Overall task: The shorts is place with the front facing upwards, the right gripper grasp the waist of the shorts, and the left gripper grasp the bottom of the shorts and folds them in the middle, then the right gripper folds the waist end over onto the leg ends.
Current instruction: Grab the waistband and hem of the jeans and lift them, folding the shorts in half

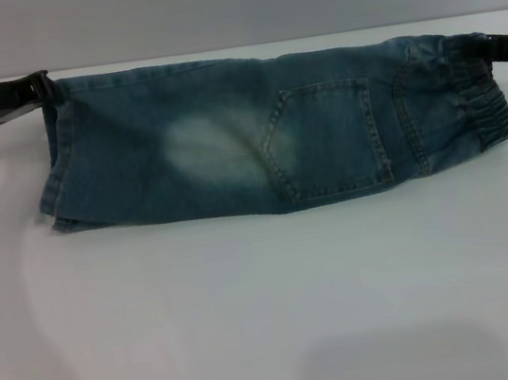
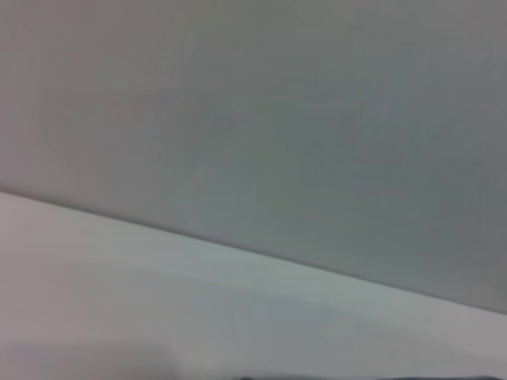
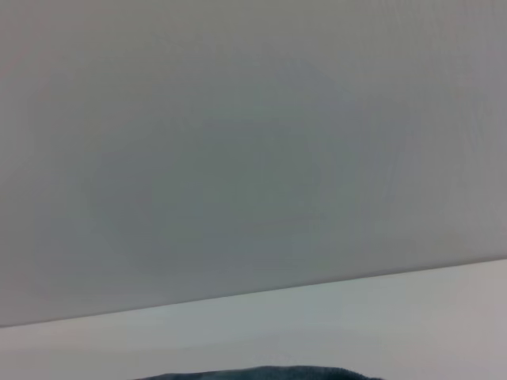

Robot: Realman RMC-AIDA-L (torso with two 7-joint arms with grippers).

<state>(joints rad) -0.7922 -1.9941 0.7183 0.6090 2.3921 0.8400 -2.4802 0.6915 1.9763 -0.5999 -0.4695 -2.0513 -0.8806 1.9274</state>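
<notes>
The blue denim shorts (image 1: 256,137) lie stretched across the white table (image 1: 272,311), folded lengthwise, with a back pocket (image 1: 328,141) facing up. The elastic waist (image 1: 480,104) is at the right and the leg ends (image 1: 61,180) at the left. My left gripper (image 1: 44,91) is at the far left corner, shut on the leg hem. At the far right corner my right gripper (image 1: 489,46) is shut on the waistband. A strip of denim (image 3: 261,373) shows in the right wrist view. The left wrist view shows only table and wall.
The table's far edge (image 1: 243,50) runs just behind the shorts, with a grey wall (image 1: 226,3) beyond it. A wide stretch of white table lies in front of the shorts.
</notes>
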